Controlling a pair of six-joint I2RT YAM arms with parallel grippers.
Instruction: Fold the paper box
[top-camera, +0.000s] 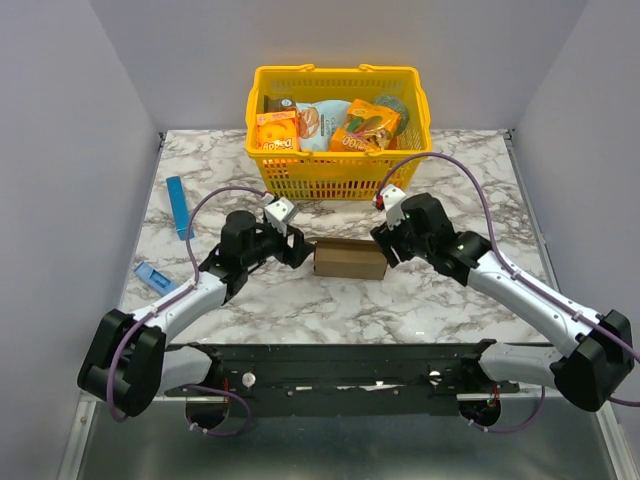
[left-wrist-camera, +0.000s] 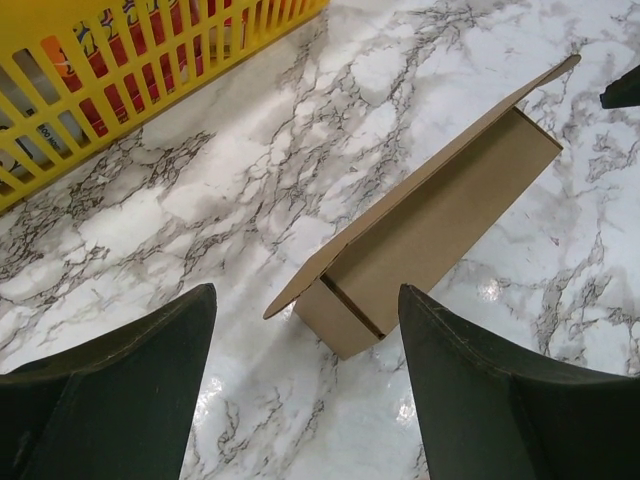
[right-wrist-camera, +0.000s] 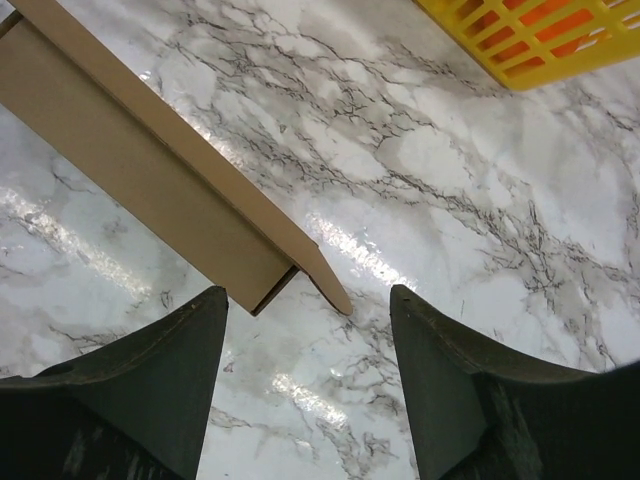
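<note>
Marble tabletop (top-camera: 330, 305), paper box (top-camera: 350, 258) lengthwise left-to-right.

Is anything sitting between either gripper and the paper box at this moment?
Nothing visible. The left gripper and right gripper are open at opposite ends of the paper box, with only bare marble table in the gaps. The yellow basket stands behind the box, off both approach lines.

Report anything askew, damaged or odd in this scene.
The paper box in front of the yellow basket is not fully shut. Its top flap juts past the body at the ends and sits slightly lifted, leaving a gap. Nothing looks spilled or torn.
</note>
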